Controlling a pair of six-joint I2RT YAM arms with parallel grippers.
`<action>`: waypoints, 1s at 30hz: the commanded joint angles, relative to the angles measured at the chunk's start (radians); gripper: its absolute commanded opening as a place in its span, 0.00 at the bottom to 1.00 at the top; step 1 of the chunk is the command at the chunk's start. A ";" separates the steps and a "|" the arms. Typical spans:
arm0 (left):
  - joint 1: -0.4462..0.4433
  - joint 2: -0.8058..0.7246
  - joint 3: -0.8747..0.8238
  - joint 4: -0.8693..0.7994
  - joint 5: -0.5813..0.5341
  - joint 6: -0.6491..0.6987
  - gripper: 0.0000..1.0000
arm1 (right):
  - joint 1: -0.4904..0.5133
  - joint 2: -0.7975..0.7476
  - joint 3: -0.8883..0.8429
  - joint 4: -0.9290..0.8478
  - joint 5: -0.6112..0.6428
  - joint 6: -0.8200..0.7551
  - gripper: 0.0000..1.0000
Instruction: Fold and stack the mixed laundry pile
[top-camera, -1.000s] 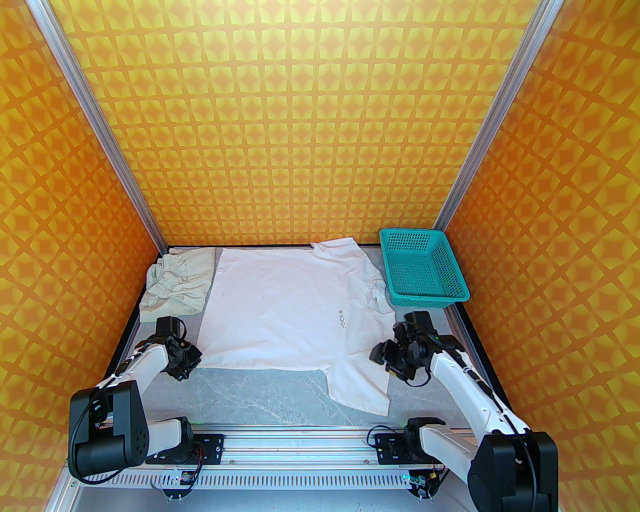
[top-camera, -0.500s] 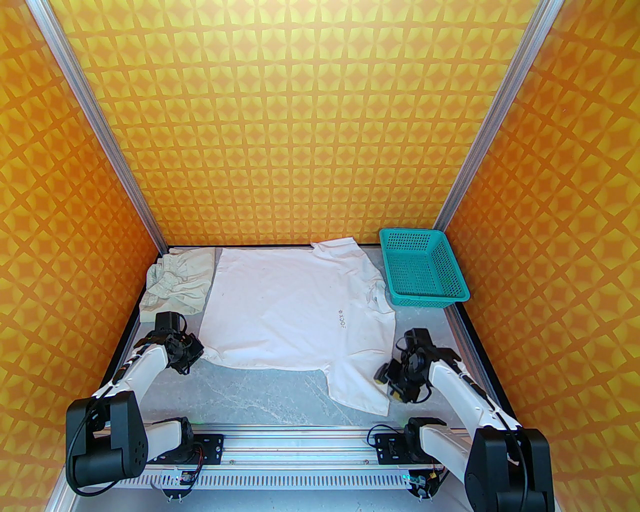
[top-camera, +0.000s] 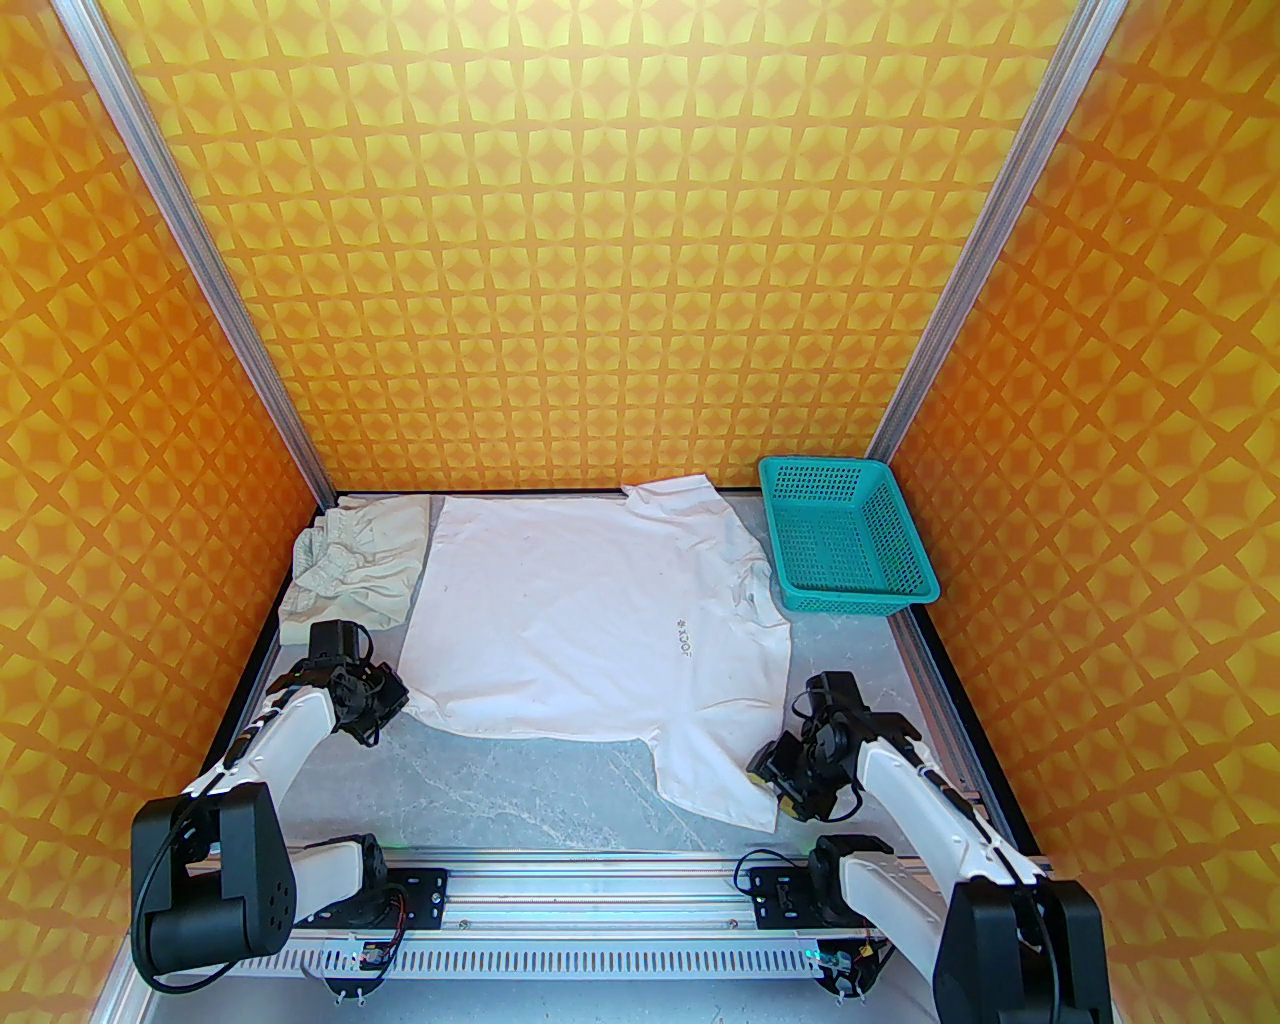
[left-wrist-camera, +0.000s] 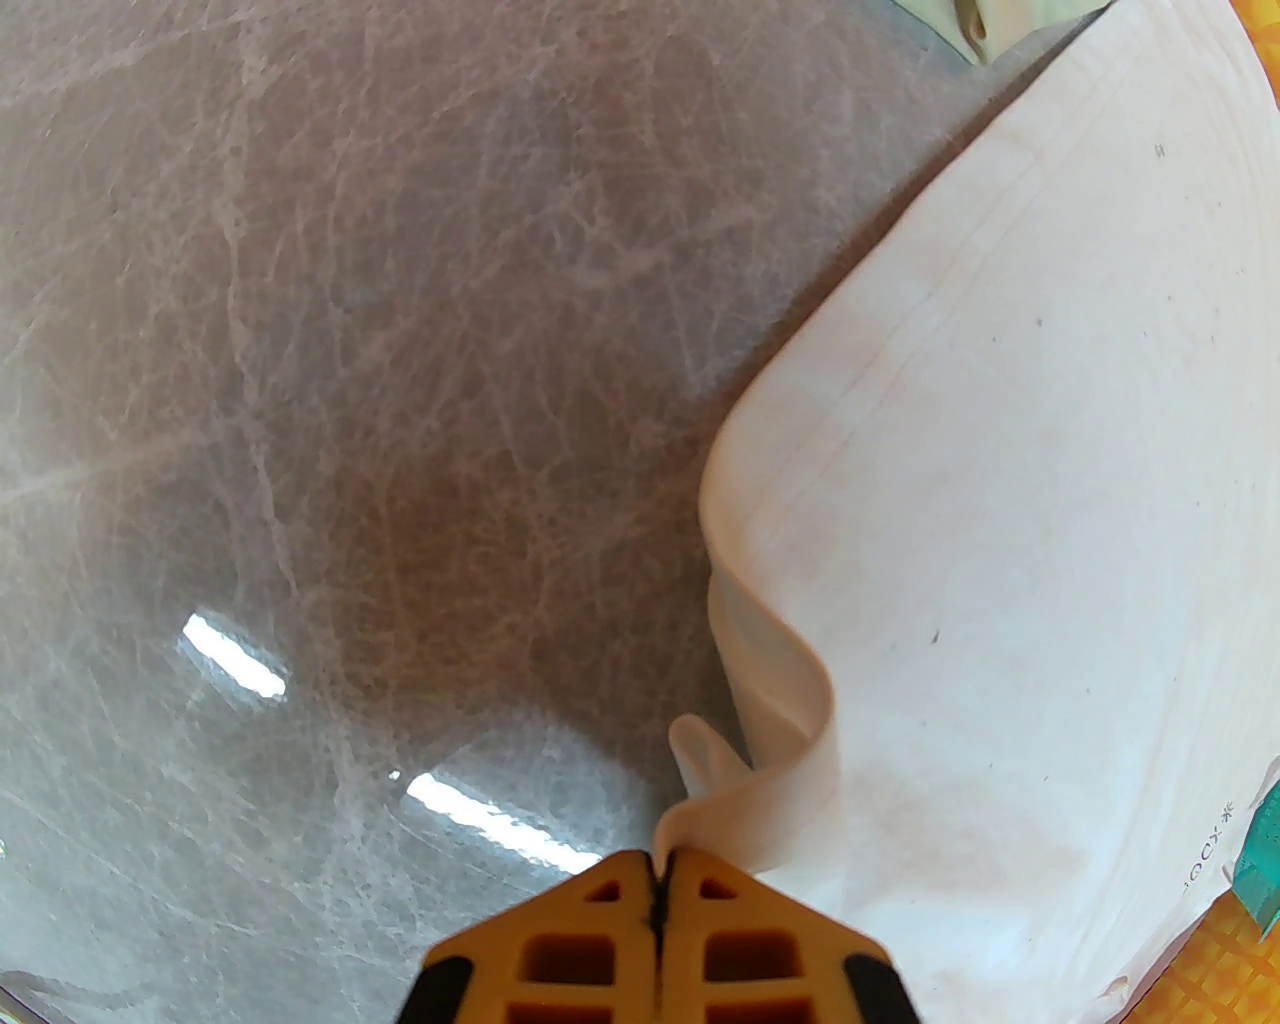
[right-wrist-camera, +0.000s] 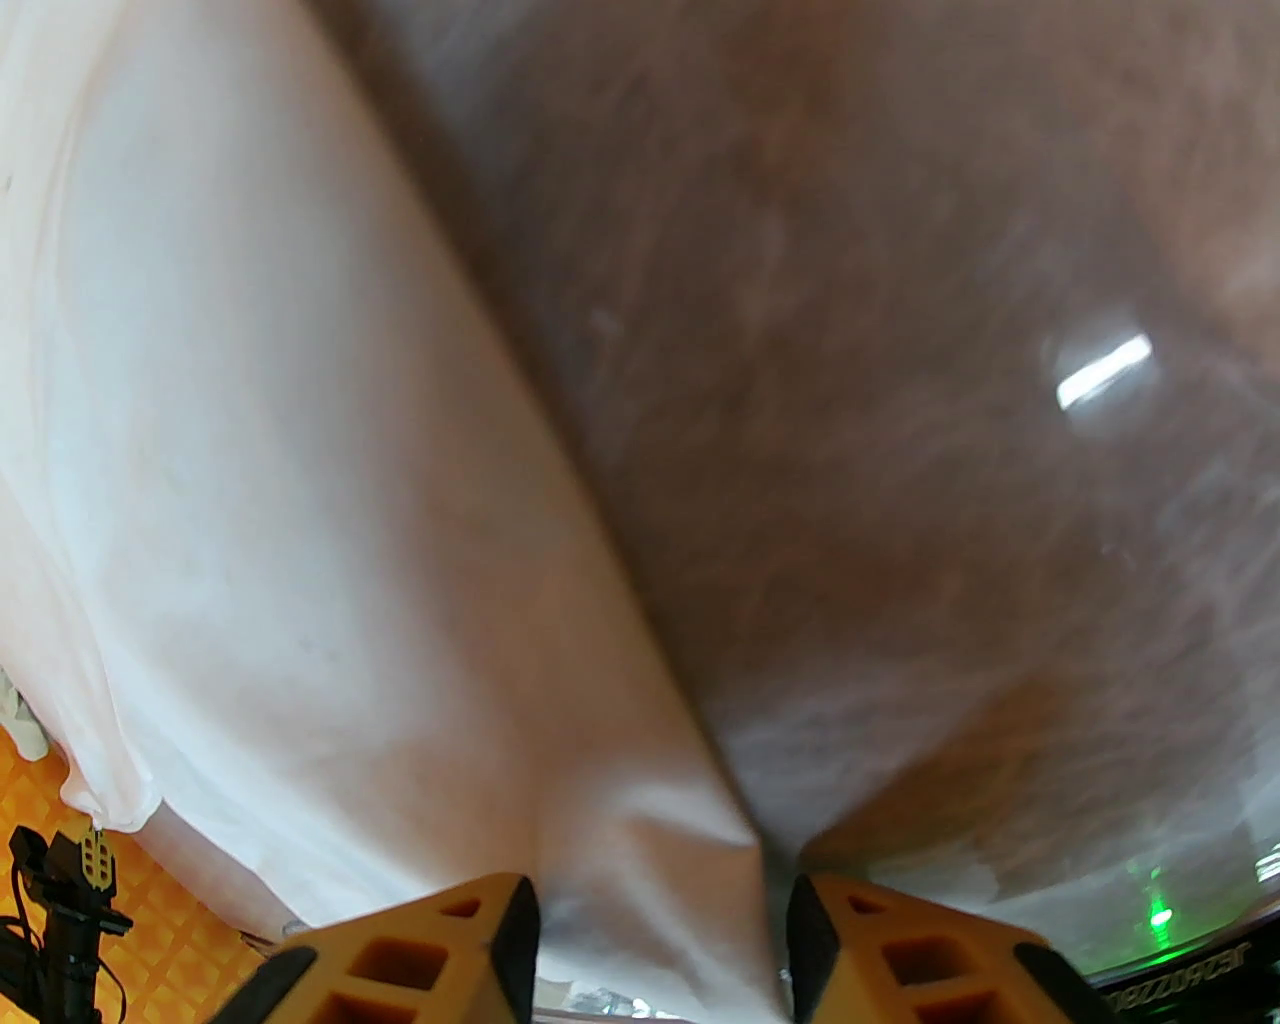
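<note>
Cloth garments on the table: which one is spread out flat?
The large white cloth shirt, spread flat in the middle; the smaller beige-cream garment with a gathered band lies bunched at far left.

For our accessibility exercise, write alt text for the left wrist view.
The left gripper is shut on a corner of the white shirt, which curls up in a fold off the grey marbled table.

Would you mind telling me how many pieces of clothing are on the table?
2. The white shirt lies spread across the middle; the beige piece is bunched at the far left corner. Anything under the shirt would be hidden.
</note>
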 joint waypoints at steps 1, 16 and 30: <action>-0.008 -0.016 0.026 0.014 0.028 0.023 0.00 | 0.034 -0.022 -0.021 0.013 -0.032 0.067 0.39; -0.008 -0.074 0.077 -0.026 0.033 0.053 0.00 | 0.041 0.013 0.226 -0.065 0.035 -0.022 0.00; -0.007 0.004 0.189 -0.001 0.033 0.053 0.00 | 0.041 0.193 0.520 -0.064 0.038 -0.102 0.00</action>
